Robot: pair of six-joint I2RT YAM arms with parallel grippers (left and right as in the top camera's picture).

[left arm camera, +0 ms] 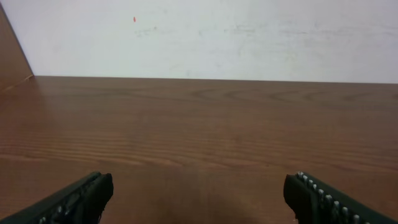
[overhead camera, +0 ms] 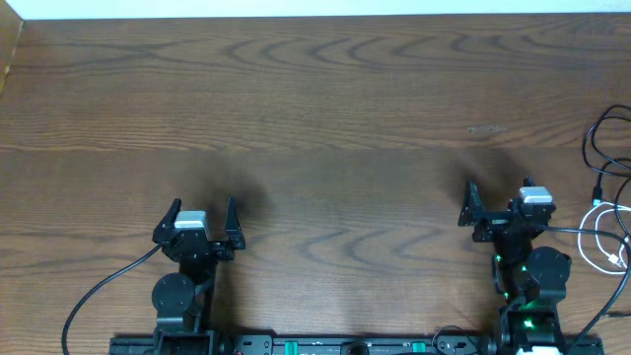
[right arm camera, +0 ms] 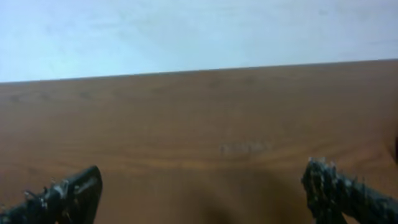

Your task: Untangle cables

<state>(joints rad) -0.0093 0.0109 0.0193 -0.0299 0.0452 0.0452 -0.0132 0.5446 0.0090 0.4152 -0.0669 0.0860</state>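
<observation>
At the near edge of the counter the two arms stand on their bases, one on each side. The left gripper points to the far side with its two fingers wide apart, and it holds nothing. In its wrist view only bare wood shows between the fingers. The right gripper also has its fingers spread wide, with nothing between them.

Just to the right of the right arm, at the right edge of the overhead view, lies the white cable in a loose loop. A little farther lies the black cable, curving toward the white one. Whether they cross I cannot tell. Both grippers are apart from the cables. Beyond the far edge is a pale wall.
</observation>
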